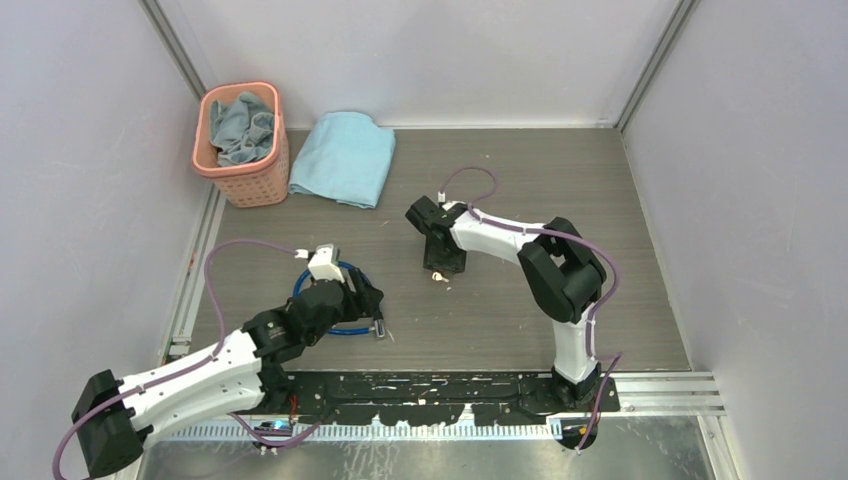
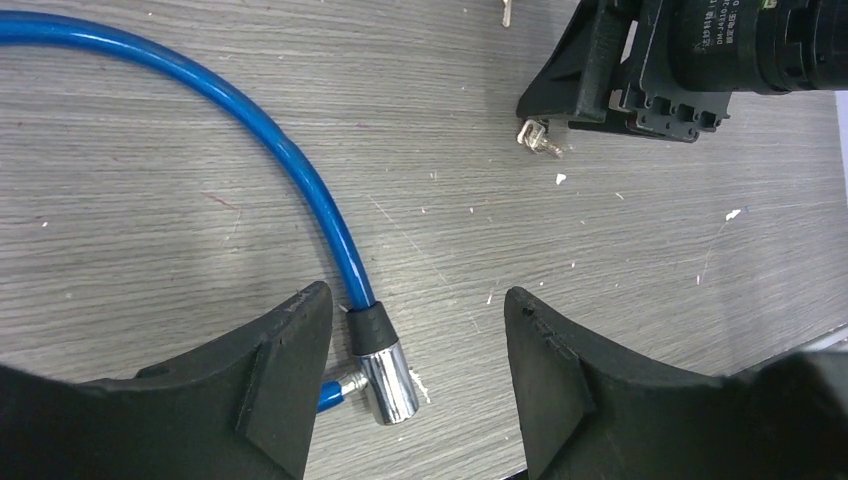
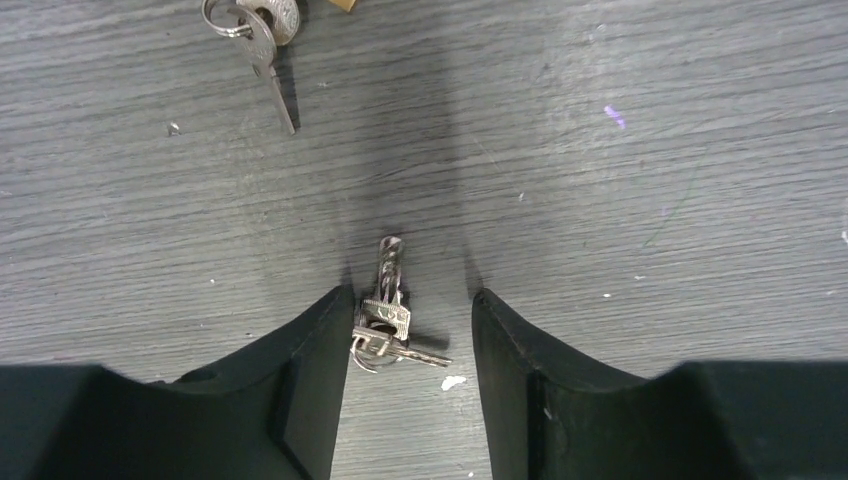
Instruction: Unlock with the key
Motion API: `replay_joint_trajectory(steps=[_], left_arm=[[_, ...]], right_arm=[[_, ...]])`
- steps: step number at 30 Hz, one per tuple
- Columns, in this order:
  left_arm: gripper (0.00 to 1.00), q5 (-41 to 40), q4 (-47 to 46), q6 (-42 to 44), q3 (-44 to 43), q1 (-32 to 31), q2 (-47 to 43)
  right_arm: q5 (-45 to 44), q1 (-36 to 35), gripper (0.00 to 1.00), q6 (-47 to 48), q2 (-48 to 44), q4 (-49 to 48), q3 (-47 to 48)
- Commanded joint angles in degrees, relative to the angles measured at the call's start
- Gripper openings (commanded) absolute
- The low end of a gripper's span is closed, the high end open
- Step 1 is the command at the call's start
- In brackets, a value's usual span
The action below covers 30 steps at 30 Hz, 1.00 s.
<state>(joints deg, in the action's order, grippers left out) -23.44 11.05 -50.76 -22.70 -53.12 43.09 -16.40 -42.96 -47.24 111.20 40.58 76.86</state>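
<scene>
A small bunch of silvery keys [image 3: 392,318] on a ring lies on the table between my right gripper's [image 3: 412,300] open fingers, close to the left finger [image 3: 318,350]. From above, that gripper [image 1: 445,266] points down at the table's middle, the key bunch [image 1: 438,277] just below it. A second key [image 3: 268,45] on a ring lies farther off, beside a sliver of the brass padlock [image 3: 344,4]. My left gripper [image 2: 415,297] hangs open over the blue cable [image 2: 290,165]; the cable's silver end [image 2: 389,378] lies near its left finger.
A pink basket [image 1: 243,145] holding a cloth stands at the back left, with a folded light-blue towel [image 1: 345,157] beside it. The blue cable is coiled [image 1: 340,300] under my left arm. Walls enclose the table on three sides.
</scene>
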Motion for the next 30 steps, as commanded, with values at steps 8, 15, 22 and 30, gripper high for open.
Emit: replay_joint_trajectory(steps=[8,15,22,30], left_arm=[[0.64,-0.78,-0.51,-0.38,1.49,0.37,-1.99],[0.64,-0.95,-0.41,-0.64,2.11,0.39,-2.65],[0.64,-0.20,-0.24,-0.74,2.07,0.34,-3.46],[0.63,1.78,-0.63,-0.65,1.44,0.39,-4.03]], right_arm=[[0.18,-1.29,0.36,-1.80,2.57,0.64,2.04],[1.39,-2.68,0.03,-1.38,1.91,-0.10,-0.33],[6.40,-2.88,0.01,6.44,-1.55,-8.82,-5.77],[12.30,-3.22,0.01,11.32,-8.22,-15.44,-9.67]])
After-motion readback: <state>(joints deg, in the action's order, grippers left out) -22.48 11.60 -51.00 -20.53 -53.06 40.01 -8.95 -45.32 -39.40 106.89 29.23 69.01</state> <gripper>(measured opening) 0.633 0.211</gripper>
